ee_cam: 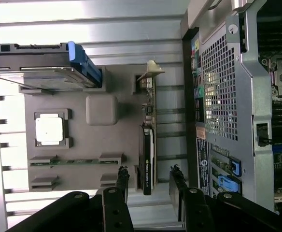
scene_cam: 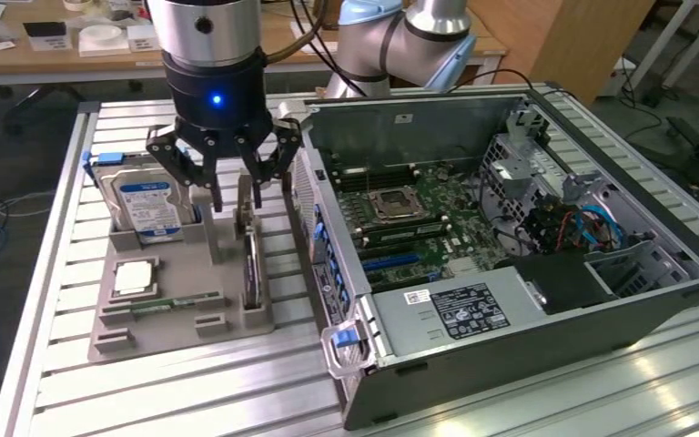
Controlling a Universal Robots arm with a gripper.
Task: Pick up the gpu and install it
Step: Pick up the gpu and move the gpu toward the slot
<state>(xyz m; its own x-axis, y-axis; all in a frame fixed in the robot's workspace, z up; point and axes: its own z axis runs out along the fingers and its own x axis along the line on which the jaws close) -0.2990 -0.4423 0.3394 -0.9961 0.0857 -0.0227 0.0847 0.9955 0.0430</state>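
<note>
black hand (ee_cam: 149,187), half open, straddles the upright gpu (ee_cam: 147,154) without touching it.

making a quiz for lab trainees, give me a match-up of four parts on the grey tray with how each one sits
1. silver hard drive with blue label
2. thin black gpu card with silver bracket
3. square silver processor chip
4. narrow green memory stick

A. flat in a square recess
B. on edge, between the open claw's fingers
C. lying in a long narrow slot
D. standing in a corner of the grey tray

Pairs: 1-D, 2-B, 3-A, 4-C
</note>
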